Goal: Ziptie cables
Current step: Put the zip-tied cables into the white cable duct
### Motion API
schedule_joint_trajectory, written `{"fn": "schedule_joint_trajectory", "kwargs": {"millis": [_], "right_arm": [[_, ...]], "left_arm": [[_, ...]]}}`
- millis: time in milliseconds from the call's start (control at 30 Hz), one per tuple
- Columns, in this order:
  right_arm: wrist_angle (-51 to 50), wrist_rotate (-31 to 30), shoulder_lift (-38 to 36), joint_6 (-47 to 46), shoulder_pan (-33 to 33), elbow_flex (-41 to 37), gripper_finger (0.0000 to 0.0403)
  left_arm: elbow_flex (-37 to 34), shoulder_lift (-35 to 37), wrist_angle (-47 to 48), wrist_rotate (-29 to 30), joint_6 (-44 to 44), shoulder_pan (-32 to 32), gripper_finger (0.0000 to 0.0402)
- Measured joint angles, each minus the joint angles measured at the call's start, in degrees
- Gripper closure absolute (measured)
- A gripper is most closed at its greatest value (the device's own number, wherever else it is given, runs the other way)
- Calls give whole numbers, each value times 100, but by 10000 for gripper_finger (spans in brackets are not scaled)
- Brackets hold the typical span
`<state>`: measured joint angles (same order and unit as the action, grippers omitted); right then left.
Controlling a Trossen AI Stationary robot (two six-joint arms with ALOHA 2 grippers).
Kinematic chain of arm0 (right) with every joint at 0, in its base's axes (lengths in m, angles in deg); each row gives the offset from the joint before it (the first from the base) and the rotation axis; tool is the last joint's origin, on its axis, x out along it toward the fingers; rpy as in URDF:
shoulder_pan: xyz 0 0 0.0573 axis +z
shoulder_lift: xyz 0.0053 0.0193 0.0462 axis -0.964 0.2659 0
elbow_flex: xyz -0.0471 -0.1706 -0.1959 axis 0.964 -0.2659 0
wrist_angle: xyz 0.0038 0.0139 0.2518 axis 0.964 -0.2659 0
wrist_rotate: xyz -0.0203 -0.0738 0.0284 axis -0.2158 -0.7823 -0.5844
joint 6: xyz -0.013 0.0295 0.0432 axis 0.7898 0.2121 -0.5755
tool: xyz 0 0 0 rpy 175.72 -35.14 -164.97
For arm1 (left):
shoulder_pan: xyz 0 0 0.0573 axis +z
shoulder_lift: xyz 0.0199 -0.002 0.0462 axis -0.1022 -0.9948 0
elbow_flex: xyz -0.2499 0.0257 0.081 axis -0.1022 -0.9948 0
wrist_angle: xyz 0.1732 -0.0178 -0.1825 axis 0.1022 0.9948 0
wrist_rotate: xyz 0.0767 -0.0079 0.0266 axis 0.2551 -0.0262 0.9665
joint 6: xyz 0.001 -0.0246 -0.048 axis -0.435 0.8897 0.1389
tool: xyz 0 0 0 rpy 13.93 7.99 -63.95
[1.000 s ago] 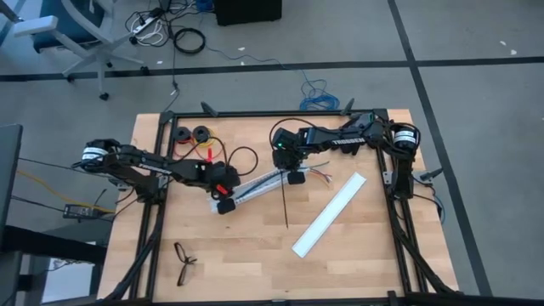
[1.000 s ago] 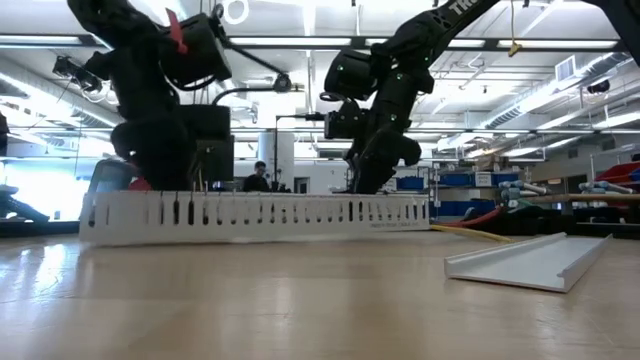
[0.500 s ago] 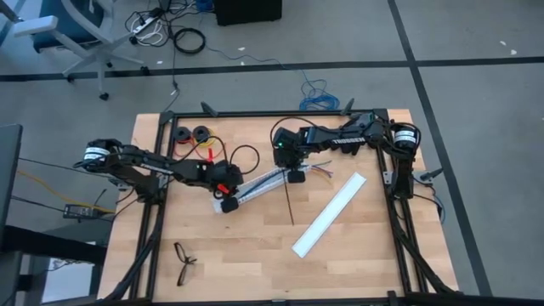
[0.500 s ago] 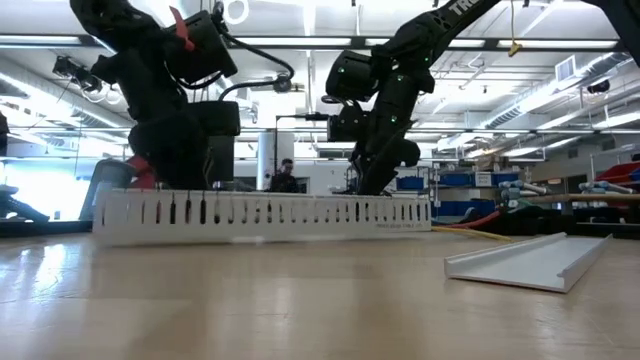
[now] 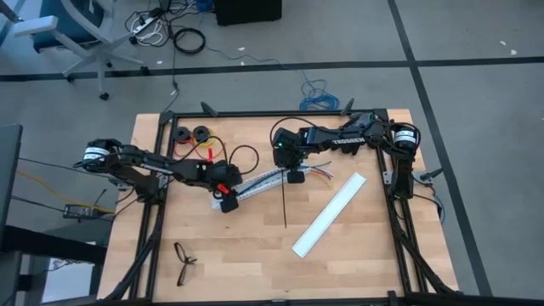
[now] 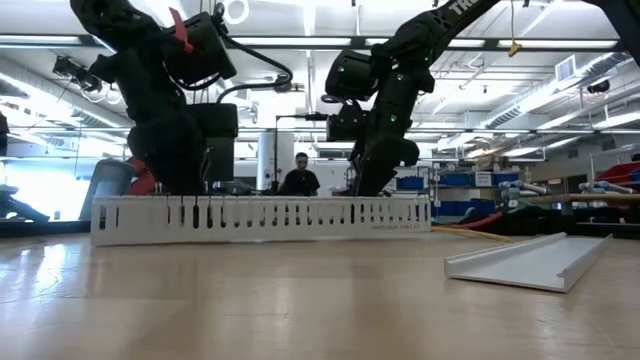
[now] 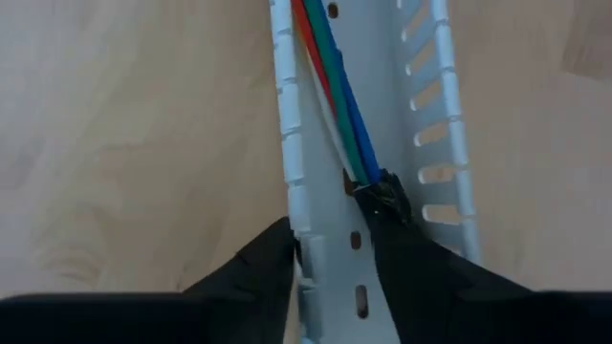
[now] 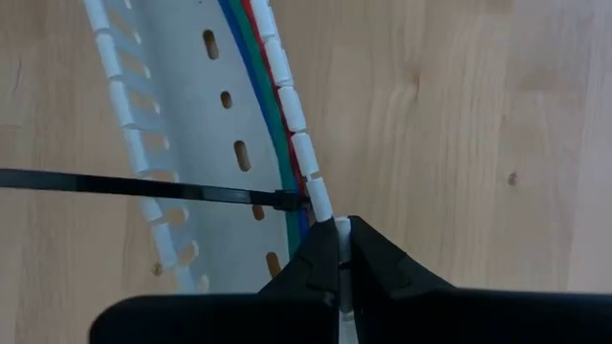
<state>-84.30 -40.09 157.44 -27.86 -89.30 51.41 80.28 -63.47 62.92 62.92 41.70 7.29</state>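
Observation:
The cables (image 7: 335,105), blue, green, red and white, lie along the channel of a white slotted rail (image 5: 259,183) and end in a small black connector (image 7: 385,196). The black ziptie (image 8: 134,186) crosses the rail, its head at the cables, and its tail (image 5: 285,204) sticks out above the table toward the near edge. My left gripper (image 7: 330,263) is open at the rail's near-left end, one finger outside the rail's side wall and one inside the channel by the connector. My right gripper (image 8: 341,239) is shut on the rail's far-right end. My left gripper stands astride the rail's side wall (image 7: 298,225), slanting down from the table's left; whether its fingers touch the wall or the connector, I cannot tell. My right gripper pinches the top edge of the rail's side wall (image 8: 330,218) between its two fingers. It comes slanting down from the table's right. The rail rests on the table.
A plain white rail cover (image 5: 330,214) lies slantwise at the right. Two black spools with red and yellow wire (image 5: 191,133) sit at the far left, and a black cable loop (image 5: 242,157) lies beside my left arm. Eyeglasses (image 5: 184,262) lie near the front left.
The slotted rail's left end has slid a little along the table toward my right gripper. Beyond the table a person has walked to the right.

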Motion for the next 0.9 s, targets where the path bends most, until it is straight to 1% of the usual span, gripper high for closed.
{"fn": "schedule_joint_trajectory", "kwargs": {"millis": [67, 133, 233, 333, 400, 567, 667, 767, 900], "right_arm": [[0, -3, 0, -1, 0, 0, 401], [18, -5, 0, -3, -4, 2, 401], [19, -3, 0, -17, -1, 4, 401], [21, -5, 0, -22, 2, 6, 401], [26, -5, 0, -20, 2, 7, 401], [47, -8, 0, -13, 5, 7, 401], [78, -7, 0, -7, 9, 7, 401], [85, -5, 0, 2, 9, 7, 401], [98, -5, 0, 2, 9, 7, 401]], "left_arm": [[0, 64, 64, 258, 19, 51, 242], [54, 116, 161, 670, 19, 117, 239], [247, 217, 705, 1278, -2, 194, 239], [413, 276, 925, 1585, -49, 204, 239], [489, 280, 723, 1524, -225, 204, 239], [492, 263, 230, 773, -660, 200, 239], [487, 254, 250, 706, -715, 202, 242], [487, 254, 282, 708, -762, 202, 264], [487, 254, 308, 708, -789, 201, 312]]}}
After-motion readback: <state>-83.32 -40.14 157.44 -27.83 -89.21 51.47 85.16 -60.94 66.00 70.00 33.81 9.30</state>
